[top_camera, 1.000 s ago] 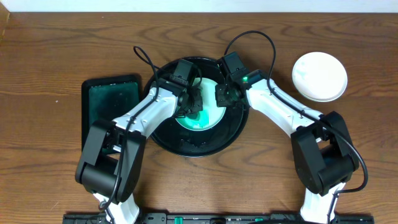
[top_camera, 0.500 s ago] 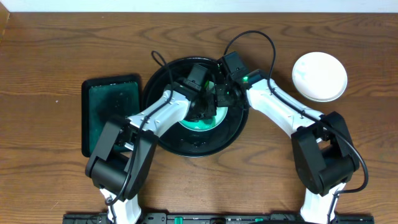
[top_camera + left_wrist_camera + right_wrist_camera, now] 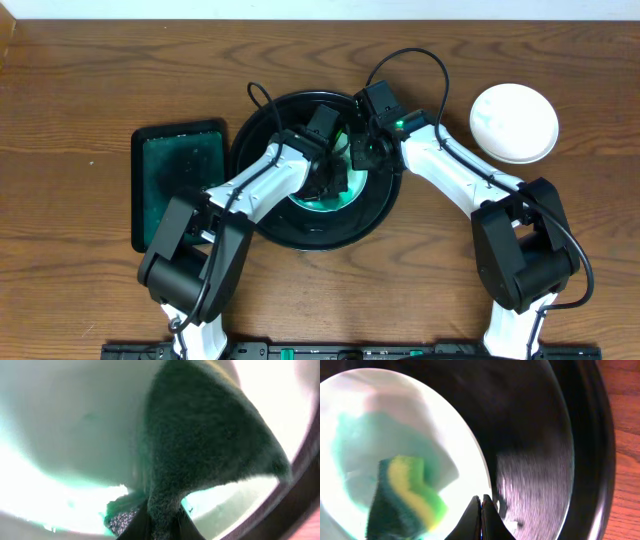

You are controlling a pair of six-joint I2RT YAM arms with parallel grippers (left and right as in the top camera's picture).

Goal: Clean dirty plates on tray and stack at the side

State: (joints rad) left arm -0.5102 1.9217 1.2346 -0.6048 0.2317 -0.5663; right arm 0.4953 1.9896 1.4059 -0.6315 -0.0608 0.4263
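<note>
Plate (image 3: 318,203) lies in the black tray (image 3: 270,225) between our arms. Our left gripper (image 3: 328,185), clenched on a sponge (image 3: 405,495), presses its centre, and our right gripper (image 3: 360,155) pinches its right rim.

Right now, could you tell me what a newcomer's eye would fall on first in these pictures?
The round black tray in the middle draws the eye: there the left gripper presses a green-and-yellow sponge onto a brightly lit plate, and the right gripper is shut at its rim. A white plate sits apart on the wooden table, to the right.
</note>
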